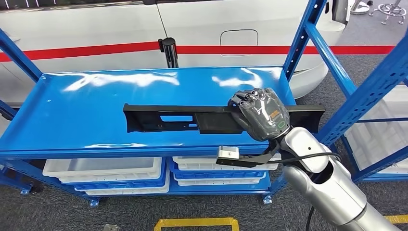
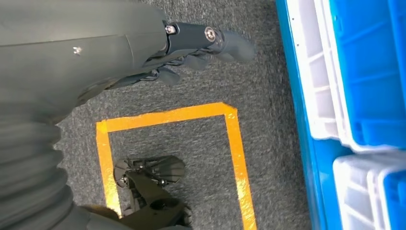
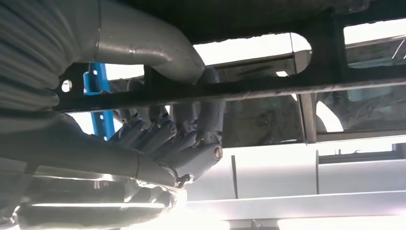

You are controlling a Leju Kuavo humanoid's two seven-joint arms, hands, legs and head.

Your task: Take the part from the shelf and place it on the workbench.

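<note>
I have the right hand [image 1: 262, 114] clamped on the long black part [image 1: 192, 119], fingers curled over its far edge and thumb under the near one — a wrap that should keep a flat, flexible piece from twisting as I hold it up. The part is held up above the blue shelf [image 1: 86, 103], its long axis running left to right across my view, the right end overhanging the shelf edge. My left hand [image 2: 191, 48] hangs by the floor, fingers loosely curled, holding nothing.
</note>
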